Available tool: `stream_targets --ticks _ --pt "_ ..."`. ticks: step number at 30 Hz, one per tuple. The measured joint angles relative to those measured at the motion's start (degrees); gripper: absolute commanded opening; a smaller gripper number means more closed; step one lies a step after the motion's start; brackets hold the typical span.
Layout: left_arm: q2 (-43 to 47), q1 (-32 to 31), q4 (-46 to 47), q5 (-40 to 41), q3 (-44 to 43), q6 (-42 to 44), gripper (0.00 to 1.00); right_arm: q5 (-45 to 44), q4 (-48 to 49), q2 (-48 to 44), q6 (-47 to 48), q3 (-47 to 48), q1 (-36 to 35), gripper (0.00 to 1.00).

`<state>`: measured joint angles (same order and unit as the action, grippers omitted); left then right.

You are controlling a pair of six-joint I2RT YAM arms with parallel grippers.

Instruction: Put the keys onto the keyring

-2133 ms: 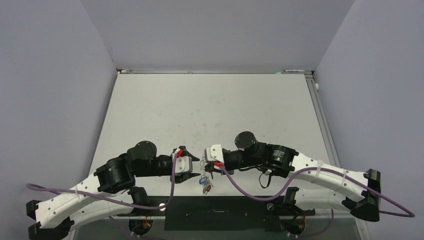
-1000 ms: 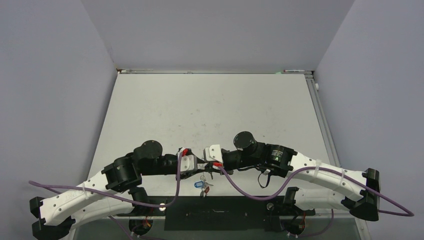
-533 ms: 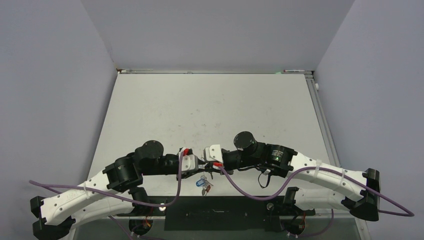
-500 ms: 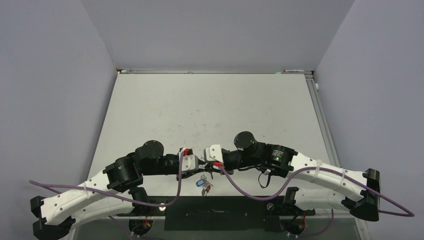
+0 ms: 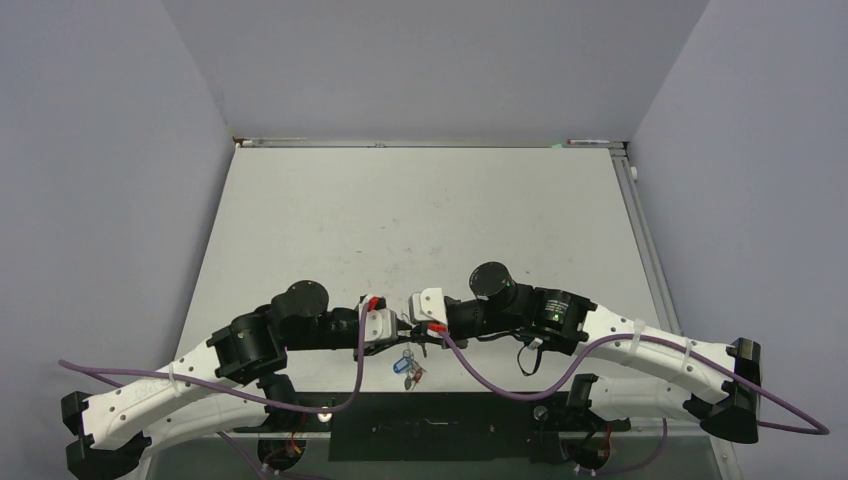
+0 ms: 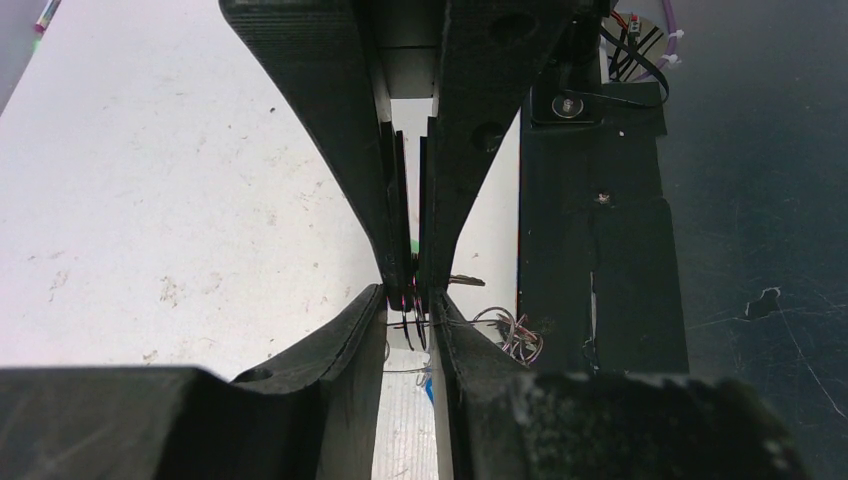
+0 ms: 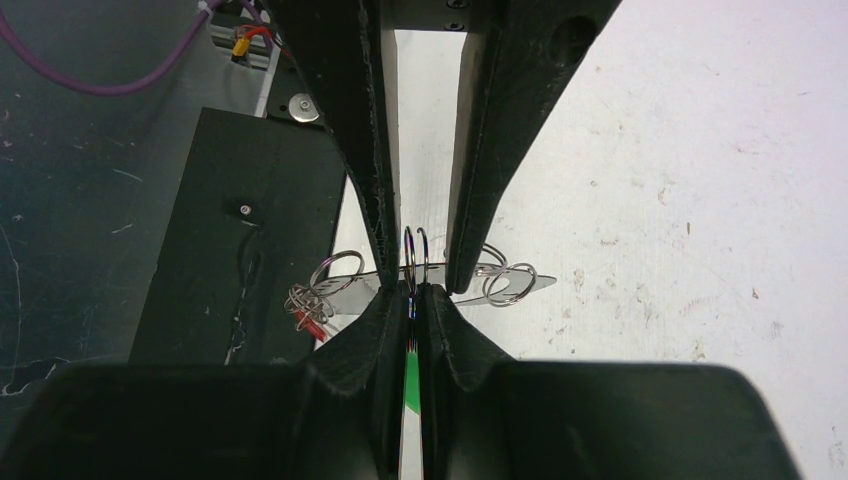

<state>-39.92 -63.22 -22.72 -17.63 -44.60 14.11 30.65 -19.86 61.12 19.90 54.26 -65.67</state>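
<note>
Both grippers meet tip to tip near the table's front edge. My left gripper (image 5: 396, 337) is part open around the keyring (image 7: 540, 283), a thin silver wire loop lying flat between its fingers; the wire also shows in the left wrist view (image 6: 470, 322). My right gripper (image 5: 416, 335) is shut on the green-tagged key (image 7: 411, 385), with its split ring (image 7: 415, 255) sticking out of the tips against the keyring wire. A blue-tagged key (image 5: 402, 366) and a red-tagged key (image 7: 308, 322) hang from the keyring below the grippers.
The black base plate (image 5: 440, 415) and the table's front edge lie right under the hanging keys. Purple cables (image 5: 480, 385) loop beside both arms. The white table (image 5: 420, 220) stretches away behind, with grey walls on three sides.
Since two seconds ago my left gripper has moved slightly right and closed further, and the hanging keys have swung slightly. In the last half second almost nothing has moved.
</note>
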Motion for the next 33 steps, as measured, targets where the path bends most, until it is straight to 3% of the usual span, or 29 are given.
stream_targets --ticks 12,29,33 --pt "0.7 0.0 1.9 0.2 0.2 -0.4 0.16 0.0 0.1 0.0 0.0 0.0 0.0 0.05" --pt "0.9 0.0 2.0 0.3 0.2 -0.4 0.18 0.0 0.5 -1.0 -0.1 0.0 0.0 0.05" --pt "0.9 0.0 2.0 0.2 0.2 -0.8 0.0 0.0 0.5 -1.0 -0.2 0.0 0.0 0.05"
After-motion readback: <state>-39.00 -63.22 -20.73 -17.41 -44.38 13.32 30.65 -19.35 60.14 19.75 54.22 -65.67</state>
